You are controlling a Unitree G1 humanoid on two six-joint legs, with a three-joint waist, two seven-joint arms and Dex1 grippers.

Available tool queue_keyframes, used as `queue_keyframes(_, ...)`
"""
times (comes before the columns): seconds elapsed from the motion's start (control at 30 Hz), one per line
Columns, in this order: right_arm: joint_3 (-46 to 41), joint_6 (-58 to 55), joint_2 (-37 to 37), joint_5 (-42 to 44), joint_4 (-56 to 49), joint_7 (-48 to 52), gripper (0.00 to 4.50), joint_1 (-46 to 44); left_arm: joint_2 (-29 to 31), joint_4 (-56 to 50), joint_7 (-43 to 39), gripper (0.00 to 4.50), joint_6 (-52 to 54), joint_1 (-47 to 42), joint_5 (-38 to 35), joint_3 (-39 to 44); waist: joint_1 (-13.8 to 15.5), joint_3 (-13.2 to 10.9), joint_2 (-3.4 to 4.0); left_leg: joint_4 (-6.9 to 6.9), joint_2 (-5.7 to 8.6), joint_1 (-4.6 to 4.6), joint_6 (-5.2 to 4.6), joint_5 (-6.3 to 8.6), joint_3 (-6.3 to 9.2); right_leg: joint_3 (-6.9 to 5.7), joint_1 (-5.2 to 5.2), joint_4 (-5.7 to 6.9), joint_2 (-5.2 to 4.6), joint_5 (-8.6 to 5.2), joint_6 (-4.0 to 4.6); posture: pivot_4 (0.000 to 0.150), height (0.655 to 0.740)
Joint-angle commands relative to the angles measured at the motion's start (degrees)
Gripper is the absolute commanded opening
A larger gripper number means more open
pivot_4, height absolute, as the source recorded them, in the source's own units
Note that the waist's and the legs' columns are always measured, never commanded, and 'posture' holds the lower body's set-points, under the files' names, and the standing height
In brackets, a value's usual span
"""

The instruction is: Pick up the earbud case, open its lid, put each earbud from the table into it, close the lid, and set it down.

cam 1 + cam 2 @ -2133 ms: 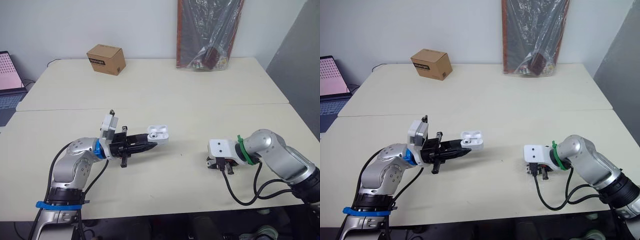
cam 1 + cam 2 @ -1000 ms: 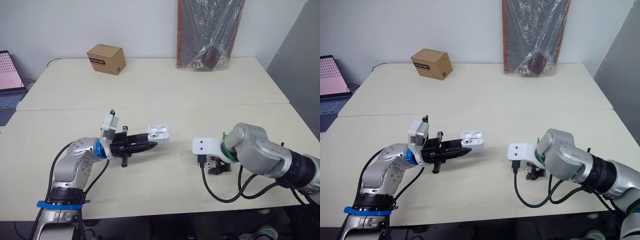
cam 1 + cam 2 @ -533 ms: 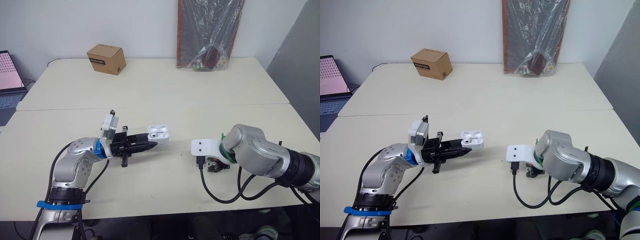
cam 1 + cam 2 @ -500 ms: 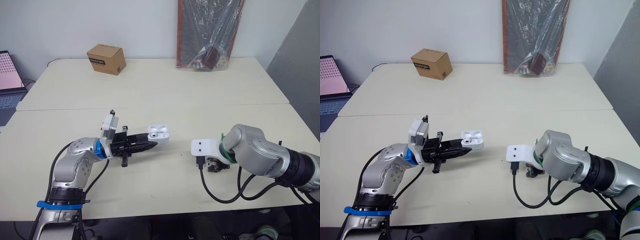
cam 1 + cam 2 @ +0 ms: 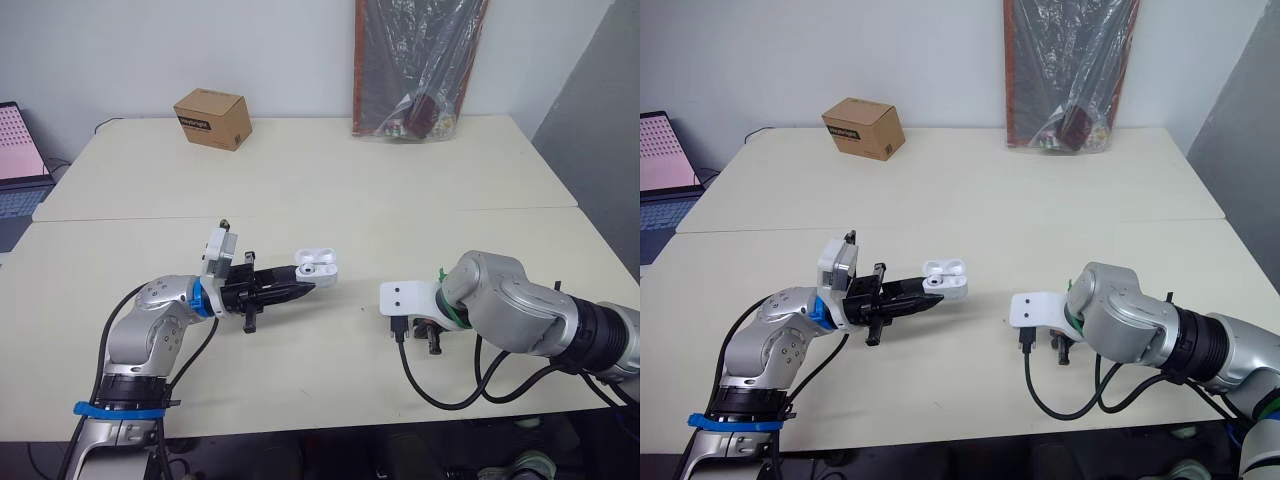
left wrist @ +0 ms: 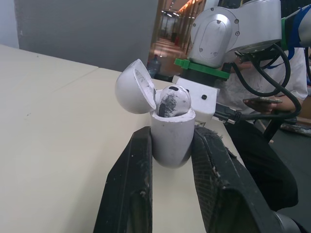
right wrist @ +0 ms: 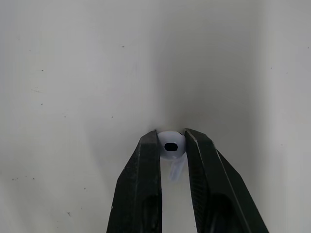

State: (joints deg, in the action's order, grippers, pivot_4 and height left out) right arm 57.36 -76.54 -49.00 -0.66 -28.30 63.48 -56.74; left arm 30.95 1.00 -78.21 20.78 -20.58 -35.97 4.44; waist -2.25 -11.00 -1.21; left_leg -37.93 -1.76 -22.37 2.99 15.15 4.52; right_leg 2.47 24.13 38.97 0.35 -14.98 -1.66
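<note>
The pale counter point(image 5: 320, 190) spreads wide, with a plastic-wrapped dark bundle point(image 5: 415, 65) propped at its far edge and a cardboard box point(image 5: 211, 118) back on the left. The left gripper point(image 5: 305, 287) reaches in toward the middle. Its fingers point(image 6: 138, 165) are clamped on the white earbud case point(image 6: 171, 138), which is upright with its lid point(image 6: 136, 87) swung open and one earbud point(image 6: 171, 99) seated inside. The right gripper point(image 7: 171, 138) points down at the counter, well apart from the case — fingers point(image 7: 146, 170) nearly closed, pinching the second earbud point(image 7: 171, 148) between their tips. Whether it's lifted or touching the surface, can't tell.
</note>
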Motion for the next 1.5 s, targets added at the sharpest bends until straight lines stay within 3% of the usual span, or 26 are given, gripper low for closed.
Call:
queue_keyframes(0.03,-0.39,-0.12,-1.08,0.97,-1.07,-1.16,0.36,-0.13,0.17,-0.54,-0.22,0.80,-1.28,-0.58,-0.39,0.33,0.00,0.00,0.00,0.00,0.00,0.00,0.00,0.00,0.00,0.00,0.00,0.00,0.00,0.00,0.00,0.150,0.7400)
queue_keyframes(0.23,-11.20,0.51,-3.27,3.87,-3.75,-3.38,0.36,2.60,-0.47,3.35,-0.08,0.80,-3.57,-2.90,0.50,0.60,0.21,0.00,0.00,0.00,0.01,-0.04,0.00,0.00,0.00,-0.01,0.02,-0.01,-0.01,0.00,0.00,0.150,0.7400)
queue_keyframes(0.4,-24.24,0.58,-0.29,8.00,-5.20,-7.03,0.36,9.04,-1.34,8.52,0.12,0.80,-6.81,-5.45,1.90,0.91,0.26,0.00,0.00,0.04,0.01,-0.05,0.00,0.00,0.01,-0.02,0.03,-0.02,0.00,0.00,0.00,0.150,0.7400)
queue_keyframes(0.6,-41.26,7.17,12.22,12.21,-5.83,-15.20,0.36,19.00,-1.91,12.60,-0.84,0.80,-9.51,-7.29,3.16,0.45,0.28,0.01,-0.03,0.02,0.01,-0.08,0.00,0.00,0.00,-0.01,0.02,-0.02,0.01,0.09,0.15,0.150,0.7400)
queue_keyframes(0.77,-47.84,8.84,19.90,16.46,-8.04,-18.89,0.36,22.84,-1.94,13.48,-1.63,0.80,-9.70,-7.91,3.51,0.07,0.38,0.01,-0.02,0.02,0.02,-0.10,0.00,0.00,0.02,-0.02,0.01,-0.01,0.01,0.14,0.24,0.150,0.7400)
queue_keyframes(0.87,-52.57,13.69,29.43,18.63,-9.74,-24.72,0.36,23.68,-2.13,14.63,-2.21,0.80,-9.79,-9.13,3.92,-0.27,0.26,0.01,-0.02,0.03,0.00,-0.07,0.00,0.00,0.01,-0.01,0.02,0.01,0.03,0.14,0.24,0.150,0.7400)
queue_keyframes(1.23,-55.04,12.10,39.32,24.02,-7.06,-33.74,0.36,17.66,-2.77,20.23,-4.64,0.80,-10.63,-14.70,5.42,-0.91,0.33,0.01,-0.01,0.05,-0.02,-0.07,0.00,0.00,0.06,-0.04,0.03,0.04,0.07,0.15,0.26,0.150,0.7400)
queue_keyframes(1.5,-52.99,14.05,40.76,24.28,-4.22,-38.22,0.36,15.65,-3.44,20.80,-5.02,0.80,-9.78,-16.47,5.15,-0.83,0.28,0.01,-0.01,0.06,-0.02,-0.10,0.00,0.00,0.05,-0.03,0.04,0.02,0.06,0.15,0.27,0.150,0.7400)
